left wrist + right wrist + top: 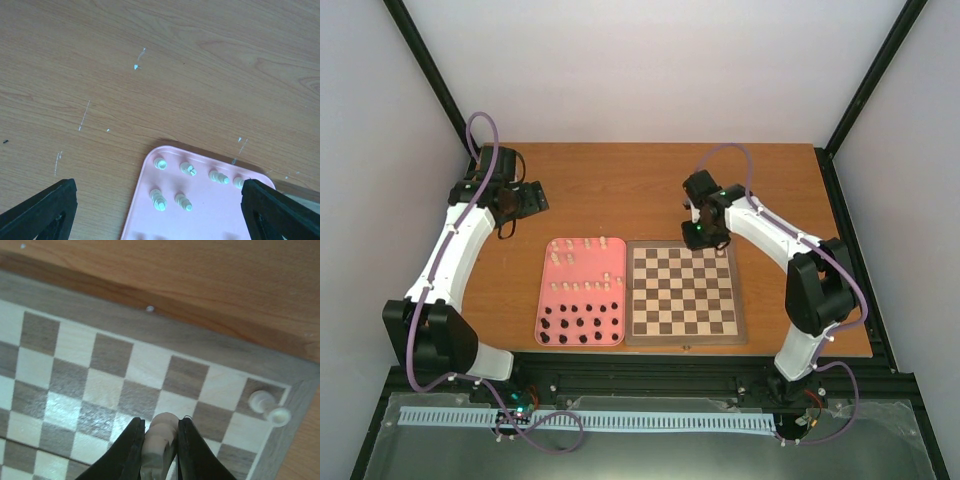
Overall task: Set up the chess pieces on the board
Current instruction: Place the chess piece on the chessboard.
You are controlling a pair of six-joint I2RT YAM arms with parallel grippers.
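The right end effector (161, 426) was clenched on a cream-white chess piece (159, 440), its two dark fingers (131, 450) pressed against either side of it. It hung over the board (210, 335) close to the far right corner. The bottom edge of the wrist view cut off the lower part of the held piece, so its kind and whether it touched a square could not be made out. A second cream piece (267, 407) stood on the dark corner square just beside the border.

The left end effector (159, 185) was spread wide and grasped nothing, over the bare wooden surface (150, 60) just beyond the far left corner of the pink tray (220, 210). Only its two black fingertips (47, 207) showed, clipped at the lower corners of that view.

The remaining cream pieces (159, 199) stood on the far half of the tray, and black pieces (580, 325) lined its near half. From above they were too small to identify.
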